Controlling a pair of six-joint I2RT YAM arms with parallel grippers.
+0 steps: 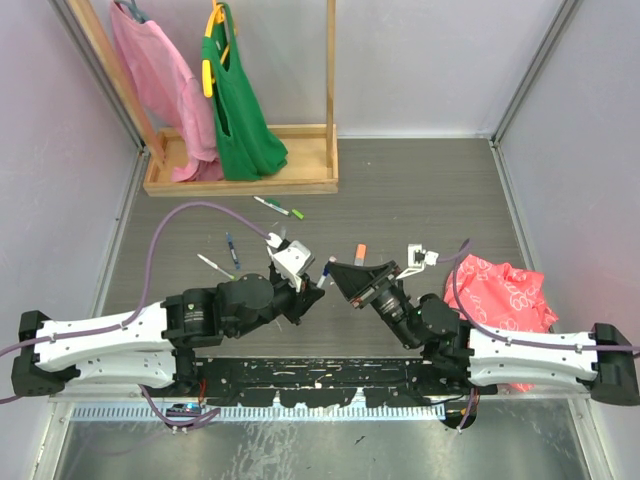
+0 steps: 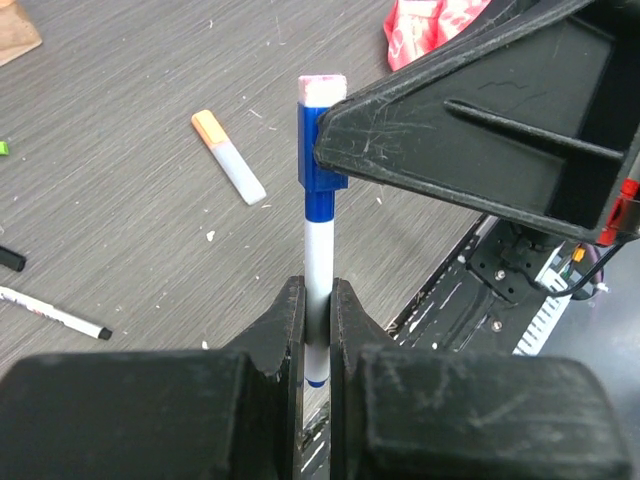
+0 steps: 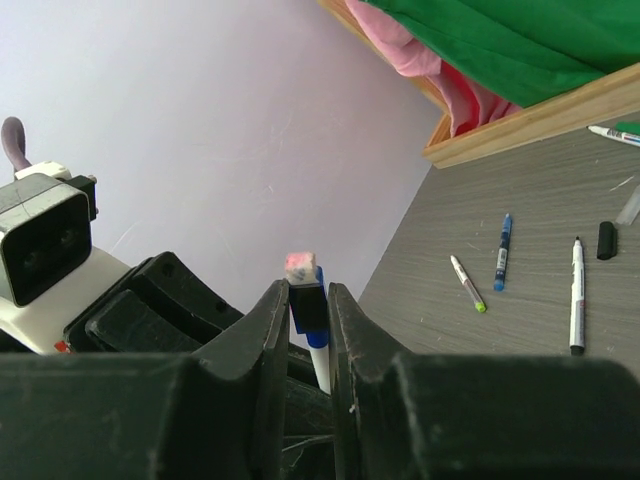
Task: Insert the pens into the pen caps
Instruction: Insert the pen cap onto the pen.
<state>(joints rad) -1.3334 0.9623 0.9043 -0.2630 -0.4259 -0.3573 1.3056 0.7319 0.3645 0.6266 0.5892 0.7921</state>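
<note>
Loose pens: thin marker pens with green, blue and black ends (image 1: 232, 248) are lying toward the far-left corner of the grey table (image 1: 420, 190), some close beside or under the left arm, apparently waiting their turn.
Left gripper: the left gripper (image 2: 318, 300) is pinching its fingers narrowly on a barrel, low down, so the tip end is standing free.
Held pen: the white-barrelled marker pen with a blue collar (image 2: 318, 250) is rising above the table's near edge, aimed into the cap.
Cap: the short blue plastic cap with a pale end (image 2: 320, 150) is sitting over the pen's tip; full seating cannot be told.
Right gripper: the right gripper (image 3: 308, 300) is clamping the cap sideways, aligning it for pushing.
Spare: a short white pen with an orange end (image 2: 228, 155) is lying mid-table.
</note>
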